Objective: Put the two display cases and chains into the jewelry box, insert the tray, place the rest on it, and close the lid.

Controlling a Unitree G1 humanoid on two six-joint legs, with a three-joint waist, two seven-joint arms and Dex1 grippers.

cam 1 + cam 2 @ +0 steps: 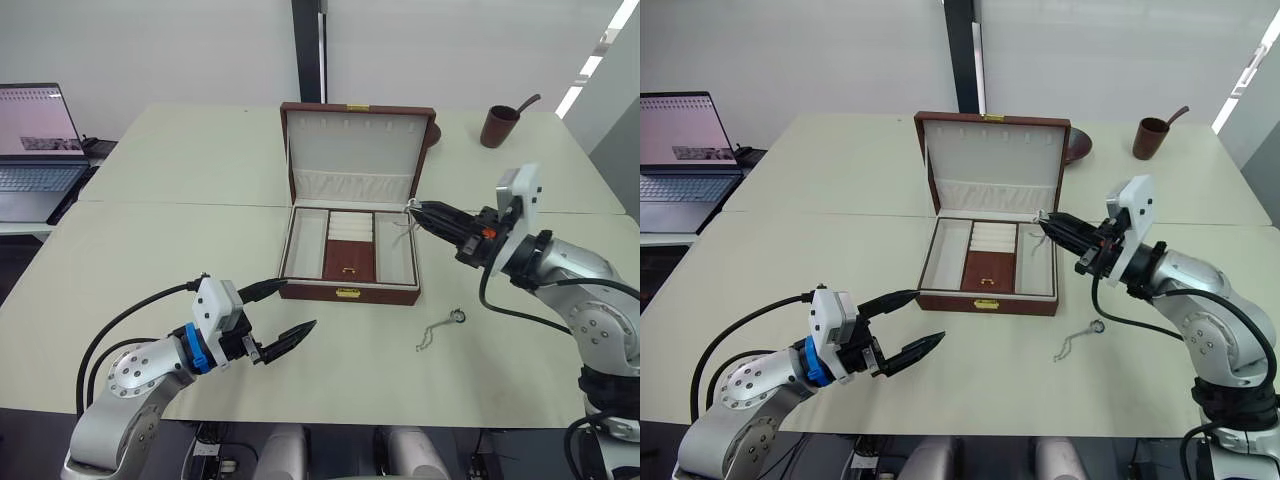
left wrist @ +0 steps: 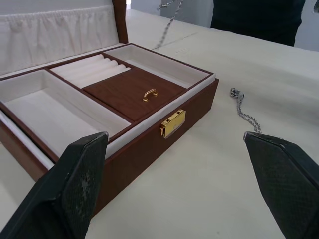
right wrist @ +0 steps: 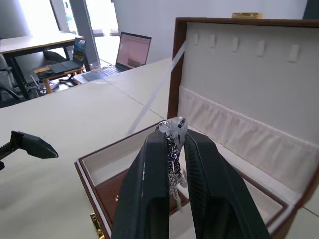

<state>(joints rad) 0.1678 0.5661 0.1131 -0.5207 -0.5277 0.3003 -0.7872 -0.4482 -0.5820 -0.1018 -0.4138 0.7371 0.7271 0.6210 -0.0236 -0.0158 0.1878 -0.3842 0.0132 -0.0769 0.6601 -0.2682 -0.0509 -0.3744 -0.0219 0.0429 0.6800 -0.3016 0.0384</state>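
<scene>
Right gripper (image 1: 415, 207) pinches a silver chain (image 3: 173, 149) over the open jewelry box (image 1: 349, 255), while the left gripper's (image 1: 290, 310) fingers spread wide, empty, above the tabletop (image 1: 180, 170).

Silver arms, white wrist housings, black cables, black fingers (image 1: 298, 335).

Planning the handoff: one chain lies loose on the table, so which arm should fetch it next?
Probably left: its tool is open and free near the box front. The right tool is shut on a chain over the jewelry box; the loose chain lies nearer the right arm.
</scene>
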